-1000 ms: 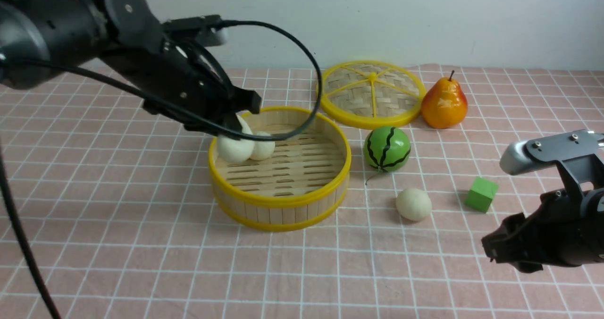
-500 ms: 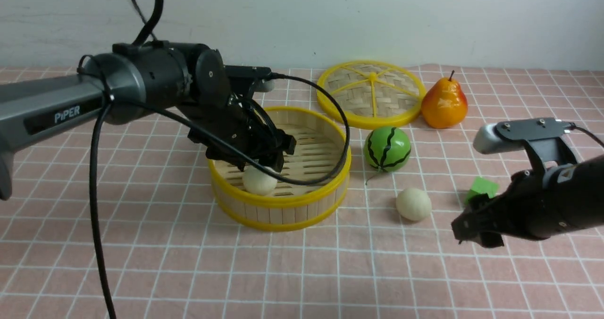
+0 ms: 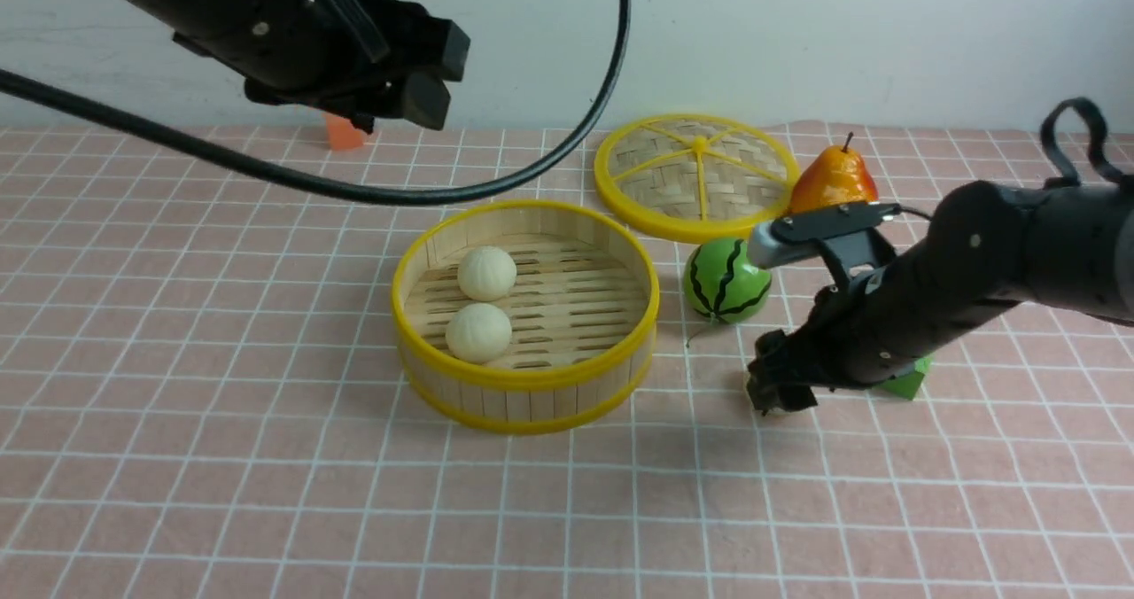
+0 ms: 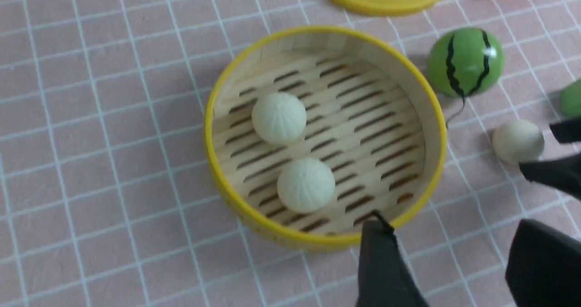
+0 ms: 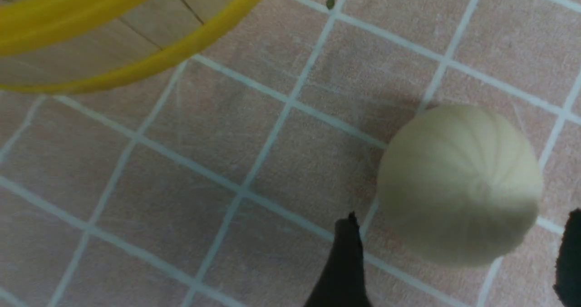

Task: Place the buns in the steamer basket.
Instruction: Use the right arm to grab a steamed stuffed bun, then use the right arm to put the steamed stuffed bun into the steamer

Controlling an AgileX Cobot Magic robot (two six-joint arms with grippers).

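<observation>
- Round, shallow bamboo-slat steamer basket with yellow plastic rims (image 3: 523, 385): stands mid-table on the pink checked cloth (image 3: 221, 457).
- Contents: two small cream-white pleated balls, far bun (image 3: 486, 272) and near bun (image 3: 478, 332), close together on the slats towards the left wall. The right half of the floor is bare.
- Cream-white third bun (image 5: 458, 184): on the cloth outside the basket, to its right and clear of the wall. It is hidden in the front view.
- Right gripper (image 3: 778, 395): low at the cloth, its black fingers (image 5: 345, 261) spread either side of the third bun. They are not pressing it and nothing is gripped.
- Left gripper (image 3: 432, 76): high above the table, jaws apart, empty.
- Step judged in hand: closing on the third bun.
- Handling note: a round ball may roll or squirt out, so close gently across its widest part. Lift clear of the yellow rim, then release low over the bare slats.
- Neighbours: green striped watermelon ball (image 3: 726, 278) and green cube (image 3: 908, 385) sit near the arm and should be left undisturbed.
</observation>
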